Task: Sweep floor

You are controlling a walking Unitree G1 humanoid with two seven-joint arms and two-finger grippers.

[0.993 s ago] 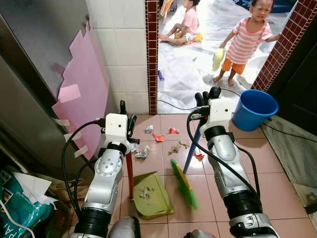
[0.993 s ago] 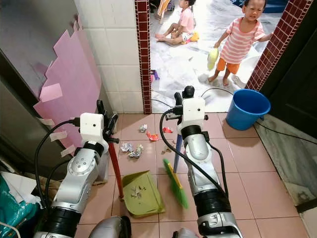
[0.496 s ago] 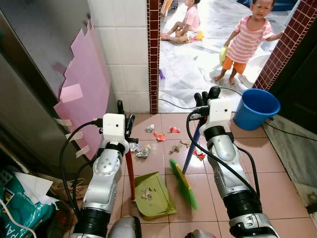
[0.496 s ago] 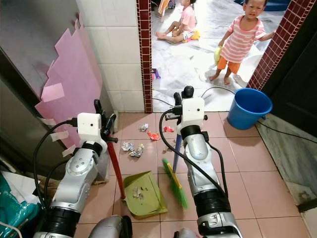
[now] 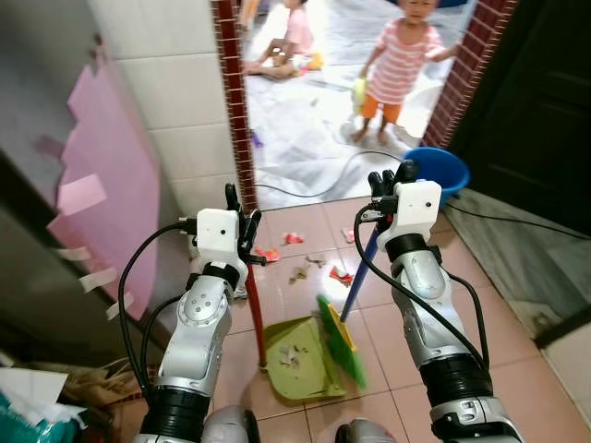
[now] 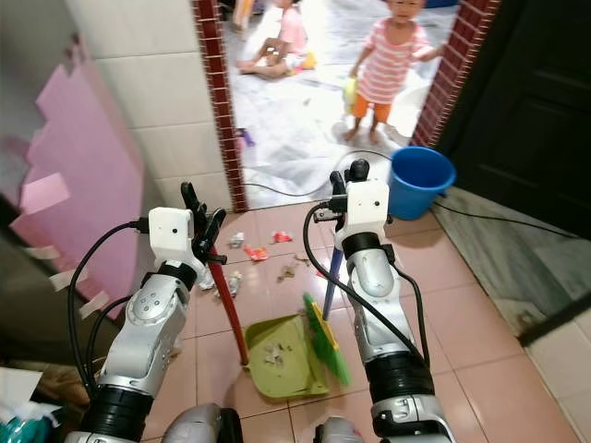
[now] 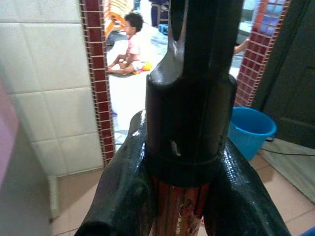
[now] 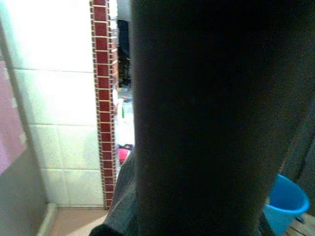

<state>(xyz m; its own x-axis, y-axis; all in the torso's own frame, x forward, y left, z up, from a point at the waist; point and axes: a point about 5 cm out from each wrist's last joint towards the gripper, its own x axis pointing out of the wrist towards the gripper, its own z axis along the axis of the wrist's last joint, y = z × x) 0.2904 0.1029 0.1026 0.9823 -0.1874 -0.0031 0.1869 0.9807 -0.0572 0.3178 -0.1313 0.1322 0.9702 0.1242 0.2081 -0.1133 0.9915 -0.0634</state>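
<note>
Left wrist view: left hand (image 7: 179, 196) clamps the dustpan handle (image 7: 178, 209); right hand (image 5: 386, 180) grips the broom (image 5: 343, 334).

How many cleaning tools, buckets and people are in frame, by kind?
Dustpan on red handle, left gripper: 1
Green broom, right gripper: 1
Blue bucket: 1
People, standing child and seated child: 2
Total: 5

Bright doorway glare, blurred edges
</note>
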